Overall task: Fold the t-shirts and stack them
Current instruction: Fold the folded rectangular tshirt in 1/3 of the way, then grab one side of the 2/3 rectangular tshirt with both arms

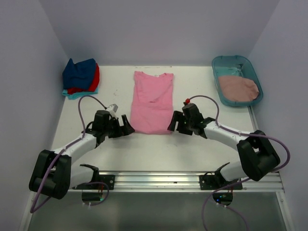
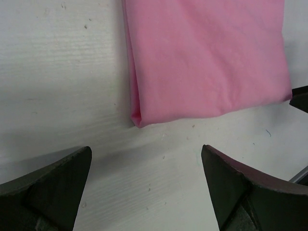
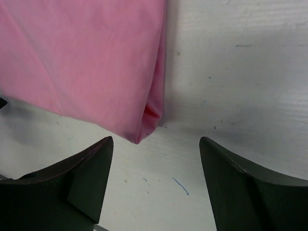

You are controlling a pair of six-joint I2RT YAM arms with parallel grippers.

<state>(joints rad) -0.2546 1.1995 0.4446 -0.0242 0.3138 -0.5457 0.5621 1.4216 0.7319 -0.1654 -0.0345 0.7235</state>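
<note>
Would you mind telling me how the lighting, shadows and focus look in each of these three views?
Top external: soft, even light, no glare, everything sharp, only faint shadows on the table. Left wrist: the pink t-shirt is crisp, with a soft shadow along its folded edge; the dark fingers look slightly blurred. Right wrist: much the same, with a clearer shadow beside the fold.

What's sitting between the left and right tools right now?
The near end of the pink shirt lies flat on the table between the left tool and right tool; the top view shows it. Both tools are open and empty.
</note>
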